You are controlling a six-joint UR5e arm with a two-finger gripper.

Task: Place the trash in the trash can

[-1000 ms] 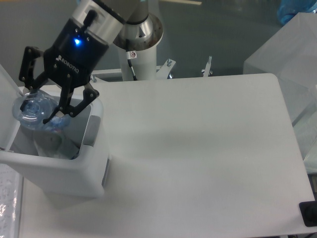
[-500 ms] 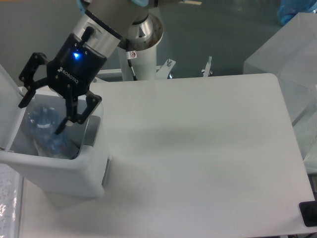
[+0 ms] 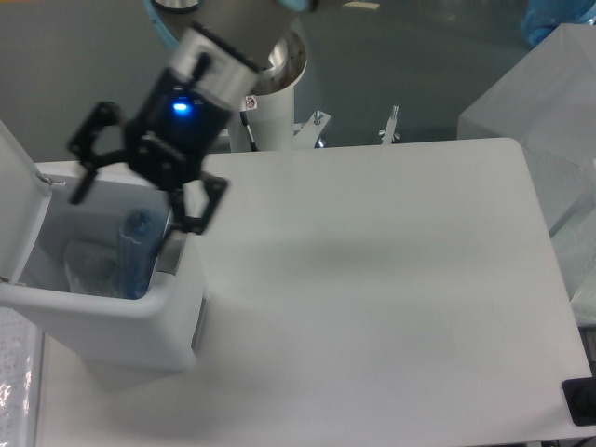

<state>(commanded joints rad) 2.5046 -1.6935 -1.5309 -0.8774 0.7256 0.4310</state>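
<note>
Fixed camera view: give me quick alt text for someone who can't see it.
An open, empty gripper hangs over a white trash can at the table's left edge, lid up. A blue-tinted plastic bottle stands on end inside the can beside something pale, too blurred to identify.

hand [image 3: 140,202] motion-blurred, trash can [image 3: 112,321] cut off left
</note>
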